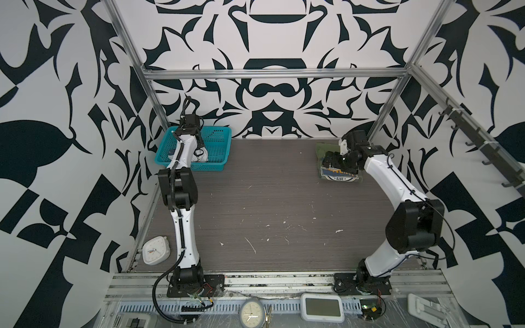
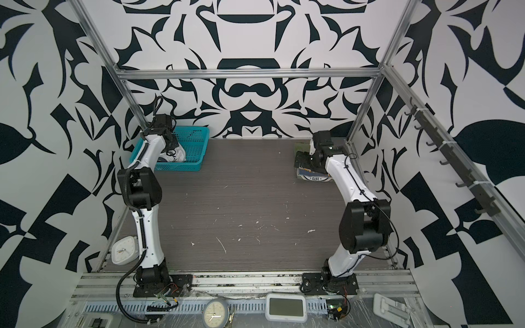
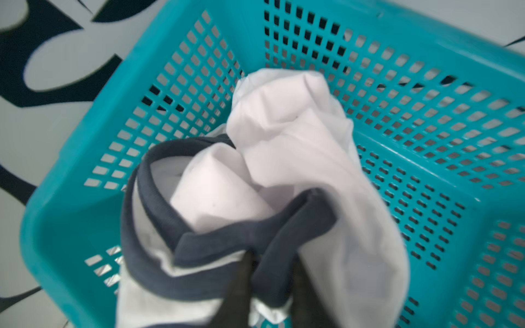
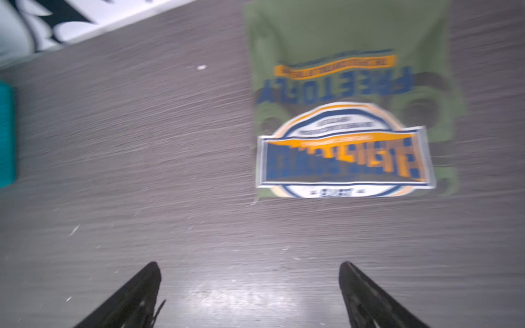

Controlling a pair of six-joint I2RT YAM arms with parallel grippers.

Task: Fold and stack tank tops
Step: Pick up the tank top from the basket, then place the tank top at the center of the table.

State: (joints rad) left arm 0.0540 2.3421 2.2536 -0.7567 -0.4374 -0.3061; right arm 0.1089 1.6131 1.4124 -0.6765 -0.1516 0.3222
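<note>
White tank top (image 3: 284, 136) pinched by left tool (image 3: 271, 267) in basket (image 3: 71, 204); right tool (image 4: 248, 267) spread, empty

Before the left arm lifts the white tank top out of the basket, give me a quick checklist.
1. Grip: left gripper shut on the white tank top at its dark trim: ok.
2. Snagging: white tank top free of the basket mesh: cannot tell.
3. Other arm: right gripper open, holding nothing: ok.
4. Stack base: green tank top folded on the table, graphic up: ok.
5. Folding: white tank top bunched in the basket, unfolded: not ok.
</note>
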